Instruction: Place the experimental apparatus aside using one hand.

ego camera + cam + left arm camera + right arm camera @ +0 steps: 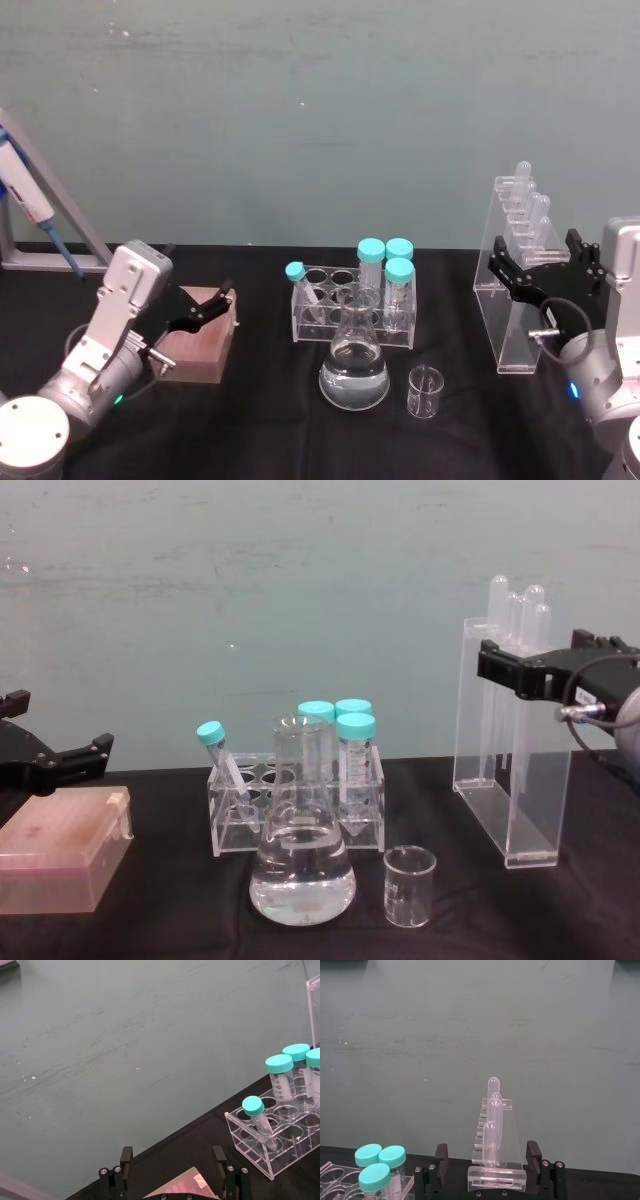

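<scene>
- My right claw (535, 258) is at the right side of the black worktop (260, 430), raised to the upper part of the tall acrylic stand (515, 320).
- Its fingers (534, 1152) are spread apart with the stand between them. One is on the stand's left face and the other on its right. I cannot tell whether either one touches the acrylic.
- The stand is upright on the worktop, and the bulbs of its long pipettes (522, 172) poke out of the top in a row.
- The conical flask (354, 372) stands near the middle of the worktop, towards the near edge. Clear liquid fills its wide bottom.
- The small beaker (424, 391) is just right of the flask without touching it. It is upright and well apart from the stand.
- A clear tube rack (318, 322) sits just behind the flask. It holds three upright tubes with teal caps (400, 270) and one tilted tube at its left end.
- My left claw (215, 303) hangs over a brownish box (200, 352) on the left of the worktop, its fingers apart and gripping nothing.
</scene>
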`<state>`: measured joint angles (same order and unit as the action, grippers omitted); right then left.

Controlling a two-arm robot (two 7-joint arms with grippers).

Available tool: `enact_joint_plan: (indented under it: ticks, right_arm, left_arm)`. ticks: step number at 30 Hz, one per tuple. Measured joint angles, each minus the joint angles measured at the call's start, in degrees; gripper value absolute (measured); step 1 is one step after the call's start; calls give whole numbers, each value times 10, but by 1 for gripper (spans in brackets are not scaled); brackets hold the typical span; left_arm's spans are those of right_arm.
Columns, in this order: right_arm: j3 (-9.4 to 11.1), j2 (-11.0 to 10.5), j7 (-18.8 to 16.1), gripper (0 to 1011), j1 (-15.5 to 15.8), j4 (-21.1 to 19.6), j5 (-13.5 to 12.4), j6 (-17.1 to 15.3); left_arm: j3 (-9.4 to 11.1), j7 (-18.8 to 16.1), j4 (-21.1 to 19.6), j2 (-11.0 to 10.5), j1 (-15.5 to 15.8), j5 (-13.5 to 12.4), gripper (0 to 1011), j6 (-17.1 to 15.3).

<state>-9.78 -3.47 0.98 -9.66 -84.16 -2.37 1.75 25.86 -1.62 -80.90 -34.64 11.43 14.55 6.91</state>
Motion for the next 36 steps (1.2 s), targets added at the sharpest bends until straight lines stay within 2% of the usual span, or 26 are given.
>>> enact_joint_plan:
  ticks: [18,36]
  right_arm:
    - [22,24,-18,1000,-13,19,24,2]
    - [33,33,-29,1000,-23,35,36,4]
  left_arm:
    - [0,0,0,0,0,0,1000,0]
    - [0,0,0,0,0,0,1000,0]
